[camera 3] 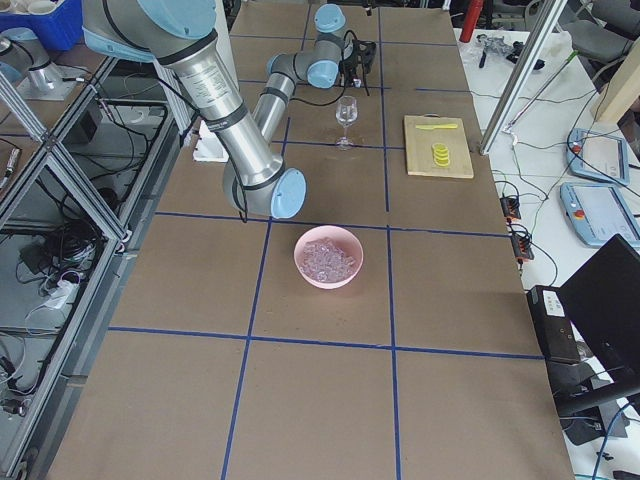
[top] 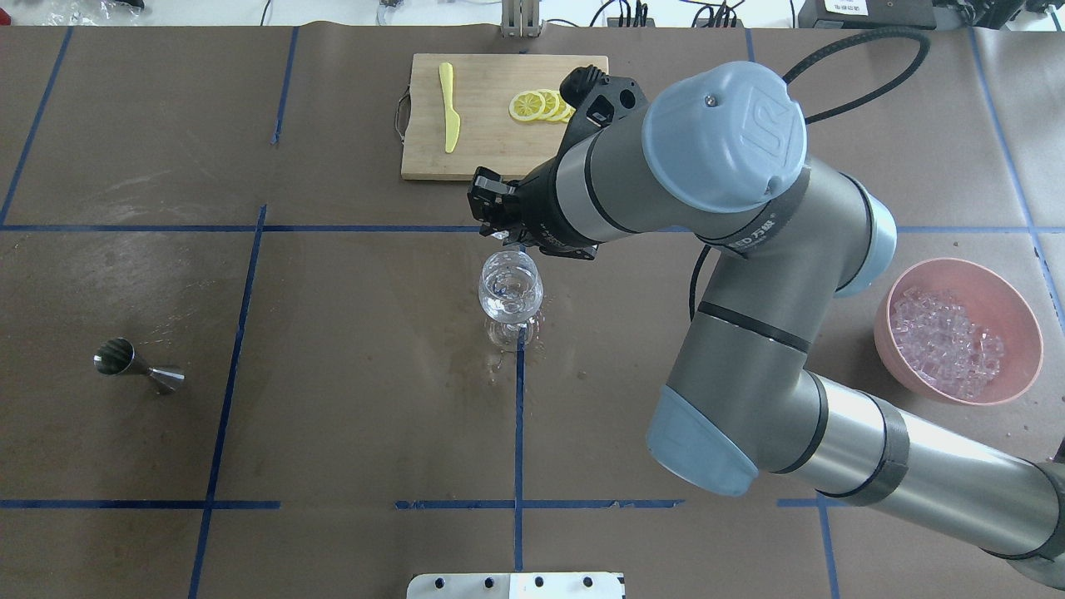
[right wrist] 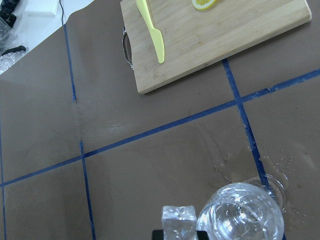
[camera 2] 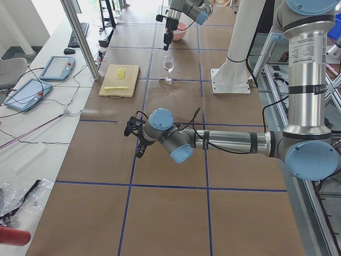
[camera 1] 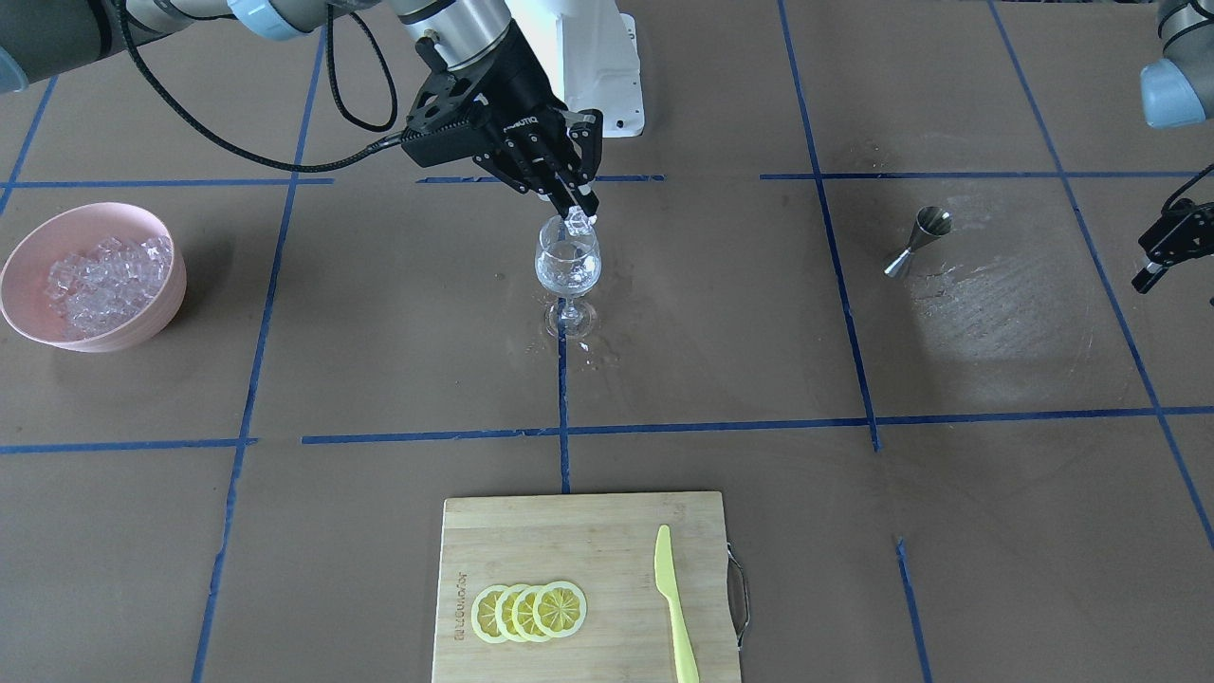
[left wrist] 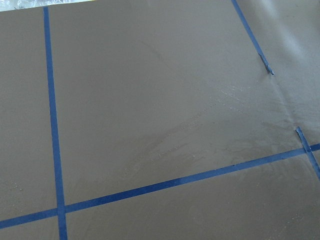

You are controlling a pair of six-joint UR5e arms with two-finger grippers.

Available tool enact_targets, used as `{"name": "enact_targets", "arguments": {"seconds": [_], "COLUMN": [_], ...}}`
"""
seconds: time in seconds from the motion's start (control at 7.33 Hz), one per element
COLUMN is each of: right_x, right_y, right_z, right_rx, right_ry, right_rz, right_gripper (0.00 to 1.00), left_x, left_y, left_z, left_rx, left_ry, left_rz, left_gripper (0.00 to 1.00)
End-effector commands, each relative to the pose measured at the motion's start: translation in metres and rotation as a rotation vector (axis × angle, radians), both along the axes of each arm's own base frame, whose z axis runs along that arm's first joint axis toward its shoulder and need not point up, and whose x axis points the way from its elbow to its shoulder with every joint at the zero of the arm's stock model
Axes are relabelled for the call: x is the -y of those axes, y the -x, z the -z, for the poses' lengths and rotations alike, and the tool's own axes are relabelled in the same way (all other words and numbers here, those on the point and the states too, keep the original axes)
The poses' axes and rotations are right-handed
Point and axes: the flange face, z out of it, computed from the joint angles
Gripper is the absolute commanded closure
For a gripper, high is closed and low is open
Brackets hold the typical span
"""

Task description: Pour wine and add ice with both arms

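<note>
Frontally, right end effector (camera 1: 580,214) pinching ice (camera 1: 578,226), overhead hidden.

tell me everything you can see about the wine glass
The wine glass is clear, stemmed and round-bowled, standing upright on the brown table on a blue tape line, with water spots around its foot. Its bowl holds clear contents; liquid and ice are hard to tell apart. The right hand holds an ice cube just over its rim; contact is unclear.
</note>
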Motion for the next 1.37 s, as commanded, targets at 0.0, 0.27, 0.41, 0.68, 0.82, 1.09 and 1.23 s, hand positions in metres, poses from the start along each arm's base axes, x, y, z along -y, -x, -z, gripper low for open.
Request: {"name": "enact_targets", "arguments": {"seconds": [0.0,0.27,0.41,0.68,0.82,1.09,1.23], "right_x": [-0.013,-0.021,-0.023,-0.023,-0.023,-0.011,0.013], "right_y": [0.0,0.008,0.01,0.013,0.012,-0.004,-0.038], "right_z": [-0.009,-0.019,-0.017,-0.019,-0.018,-0.028,-0.063], "right_rx": [-0.003,-0.017,-0.016,-0.021,-0.018,-0.028,-0.055], "right_ry": [0.003,0.011,0.01,0.012,0.011,0.019,0.066], "right_rz": [0.02,0.034,0.039,0.042,0.042,0.021,0.022], "right_gripper": [1.0,0.85,0.67,0.41,0.4,0.35,0.3], "left_x": [-0.001,-0.002,-0.002,-0.003,-0.009,-0.01,-0.01], "left_y": [0.0,0.001,0.0,0.001,0.002,0.003,0.003], "left_z": [0.0,0.002,0.004,0.004,0.001,0.002,0.001], "left_rx": [-0.003,-0.005,-0.006,-0.006,-0.005,-0.005,-0.004], "left_ry": [0.001,0.0,-0.003,-0.003,0.003,0.001,0.004], "left_rz": [0.004,0.005,0.004,0.004,0.004,0.004,0.005], "left_gripper": [0.0,0.0,0.0,0.0,0.0,0.0,0.0]}}
